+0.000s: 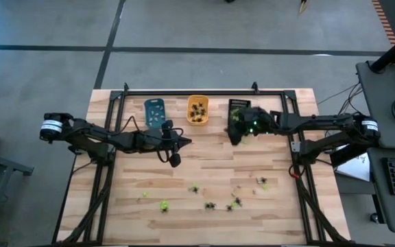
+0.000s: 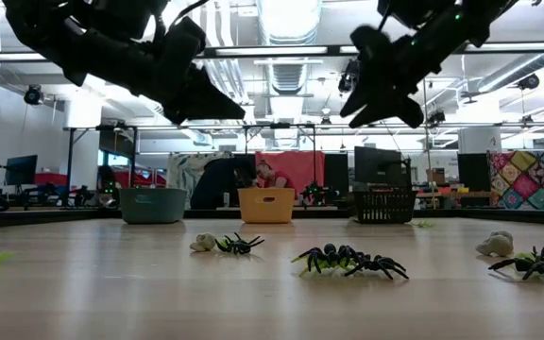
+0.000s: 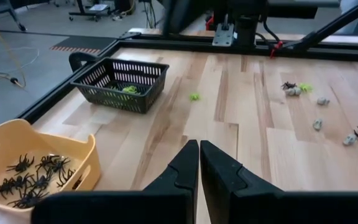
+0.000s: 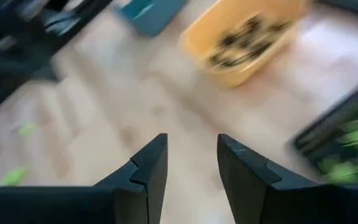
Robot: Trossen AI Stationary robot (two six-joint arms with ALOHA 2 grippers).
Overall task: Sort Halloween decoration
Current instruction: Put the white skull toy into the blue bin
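Right claw (image 1: 237, 134) hangs just in front of the black basket (image 1: 239, 108), off the bench (image 1: 204, 165); right wrist view shows its fingers (image 4: 143, 171) parted to a moderate gap w/ nothing between them. Left claw (image 1: 175, 160) is above bare wood, in front of the orange tray; fingers (image 3: 182, 168) nearly together, only a thin slit, empty.

Spider figures: black ones already sit in the orange tray (image 1: 197, 110), yellow-green ones in the black basket. Loose ones are scattered on the near half of the bench: yellow-green spider (image 1: 164, 205) near-left, black spider (image 1: 210, 205) centre, a mixed cluster (image 1: 235, 201) beside it, another pair (image 1: 262, 182) to the right. Low view shows a black spider (image 2: 350, 259) lying over a green one, so some are touching or overlapping.

Judgement: step in hand = reach for the next loose figure.
- Pick an isolated one first, e.g. the yellow-green near-left for the left arm; leave overlapped pairs till later.
- Left claw must open before descending.
- Come straight down, fingers astride the body, not the legs; thin legs likely flex and slip.
- Close right at the wood, lift, check colour, drop by colour: black → orange tray, green → black basket. Pale ones probably → blue tray; small pale figures already in it.
- Risk: grabbing two at once from a cluster.
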